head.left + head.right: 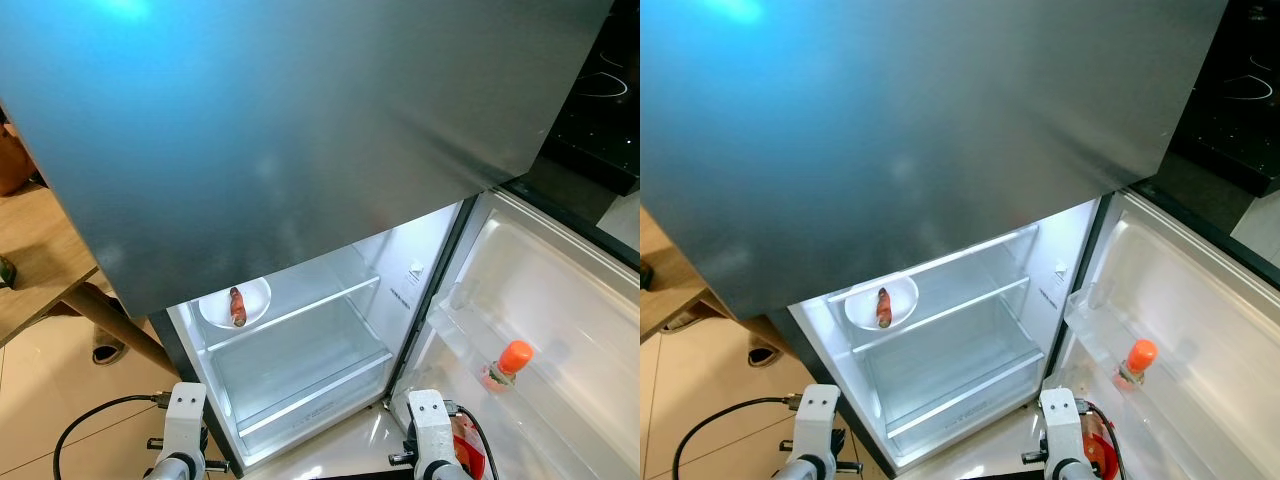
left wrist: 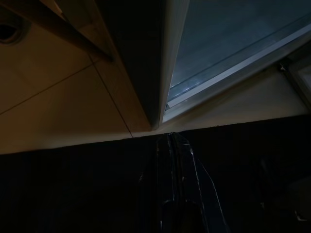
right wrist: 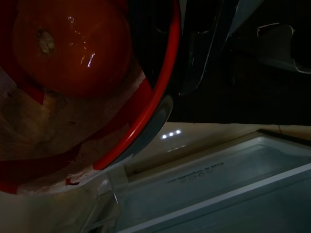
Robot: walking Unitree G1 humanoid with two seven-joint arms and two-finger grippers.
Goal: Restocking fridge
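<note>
Both wrists hung low before the open fridge (image 1: pixel 300 350). Left gripper (image 2: pixel 171 141) fingers lay together; right gripper's finger state I could not tell, beside a red-rimmed bowl (image 3: pixel 160 97) holding a tomato (image 3: pixel 73 46). An orange-capped bottle (image 1: pixel 507 364) stood in the door shelf; a white bowl (image 1: pixel 235 302) sat on the upper shelf.

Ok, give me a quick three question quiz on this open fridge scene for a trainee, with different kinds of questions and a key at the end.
1. True or false: the white bowl on the fridge's upper shelf holds something reddish.
2. Multiple choice: where does the orange-capped bottle stand? A) on the lower shelf B) in the open door's rack C) on the floor
3. Fill in: the right wrist view shows a round orange fruit in a ____-rimmed container.

Key: 1 true; 2 B; 3 red
</note>
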